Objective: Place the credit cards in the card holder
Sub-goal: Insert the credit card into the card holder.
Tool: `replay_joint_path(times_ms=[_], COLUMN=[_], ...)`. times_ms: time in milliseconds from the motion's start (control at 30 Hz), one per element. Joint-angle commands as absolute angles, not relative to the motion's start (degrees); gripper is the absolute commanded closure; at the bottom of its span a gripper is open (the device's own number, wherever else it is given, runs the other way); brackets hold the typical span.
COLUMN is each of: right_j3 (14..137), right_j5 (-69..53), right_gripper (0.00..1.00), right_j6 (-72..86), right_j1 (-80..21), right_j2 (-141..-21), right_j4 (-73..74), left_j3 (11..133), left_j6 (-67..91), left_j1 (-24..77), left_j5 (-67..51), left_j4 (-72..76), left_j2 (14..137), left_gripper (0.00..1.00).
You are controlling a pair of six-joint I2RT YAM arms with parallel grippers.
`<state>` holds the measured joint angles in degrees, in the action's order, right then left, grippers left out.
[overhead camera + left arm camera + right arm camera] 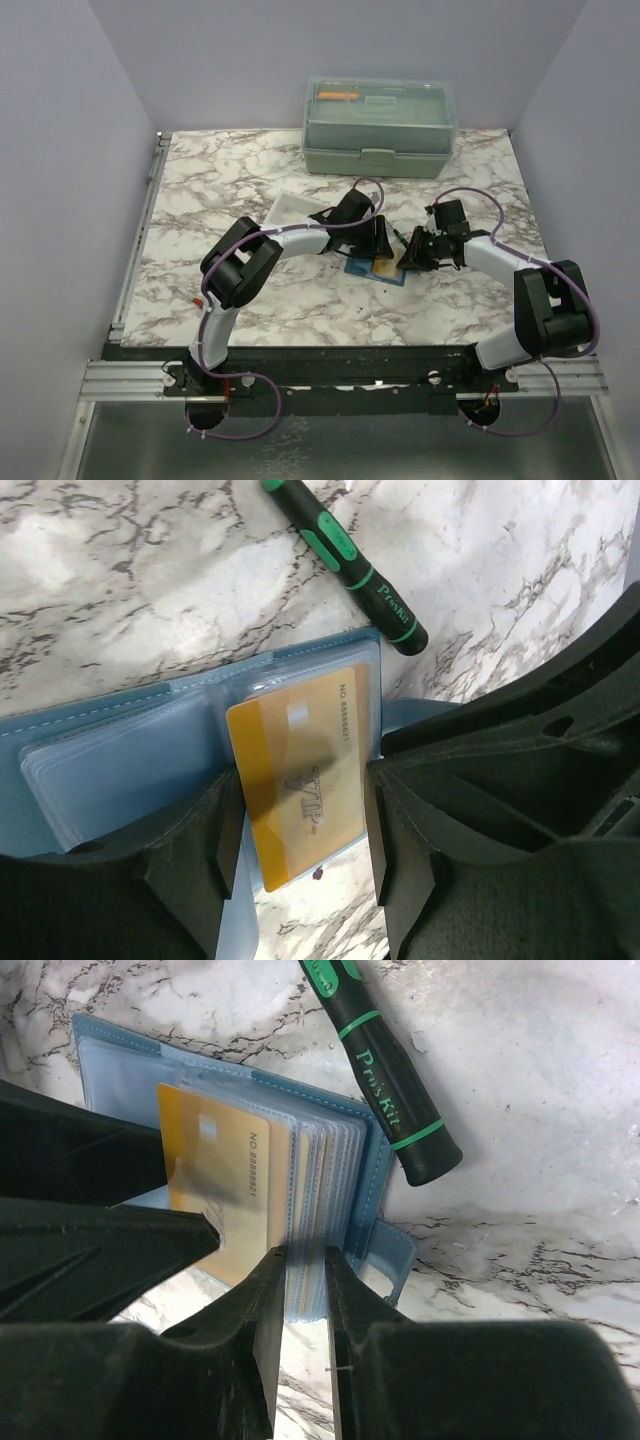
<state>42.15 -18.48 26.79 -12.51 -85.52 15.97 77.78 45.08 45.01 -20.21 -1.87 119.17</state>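
The blue card holder (368, 268) lies open on the marble table, its clear sleeves showing in the left wrist view (130, 765) and the right wrist view (115, 1055). A yellow-orange credit card (300, 770) marked VIP sits partly in a sleeve, its near end sticking out. My left gripper (305, 850) is shut on this card by its two long edges. The card also shows in the right wrist view (225, 1175). My right gripper (305, 1280) is slightly open at the near edge of a bunch of clear sleeves (320, 1175). No other card is in view.
A green-black screwdriver (350, 565) lies just beyond the holder, also in the right wrist view (385, 1070). A white tray (295, 212) stands behind the left gripper. A pale green lidded box (380, 125) stands at the back edge.
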Motion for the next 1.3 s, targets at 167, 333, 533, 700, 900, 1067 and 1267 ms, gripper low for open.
replay_joint_path(times_ms=[167,333,533,700,900,1067,1267], right_j3=[41.42,40.42,41.04,41.68,41.74,42.03,41.76], right_j5=[-12.48,-12.59,-13.69,-16.40,-18.82,-16.04,-15.49], right_gripper=[0.75,0.74,0.75,0.77,0.78,0.79,0.78], right_j6=[28.81,28.90,27.65,26.64,28.24,28.21,27.01], right_j1=[-11.48,-10.12,-10.07,-10.15,-10.11,-10.11,-10.15], right_j2=[-82.39,-79.37,-81.84,-84.30,-84.90,-84.25,-82.43], right_j4=[20.81,21.62,20.05,17.78,16.01,18.21,19.33], left_j3=[75.79,77.23,80.36,82.88,85.10,82.47,77.51], left_j6=[42.81,41.49,42.30,42.89,45.69,45.92,43.92], left_j1=[46.42,44.34,44.80,47.00,51.45,51.09,48.46], left_j5=[-21.24,-21.02,-22.49,-22.61,-25.39,-24.19,-22.77], left_j4=[-4.94,-8.17,-8.09,-8.00,-6.09,-5.67,-7.20], left_j2=[114.46,113.86,117.50,119.41,119.87,117.48,112.27], left_gripper=[0.39,0.37,0.39,0.39,0.40,0.39,0.38])
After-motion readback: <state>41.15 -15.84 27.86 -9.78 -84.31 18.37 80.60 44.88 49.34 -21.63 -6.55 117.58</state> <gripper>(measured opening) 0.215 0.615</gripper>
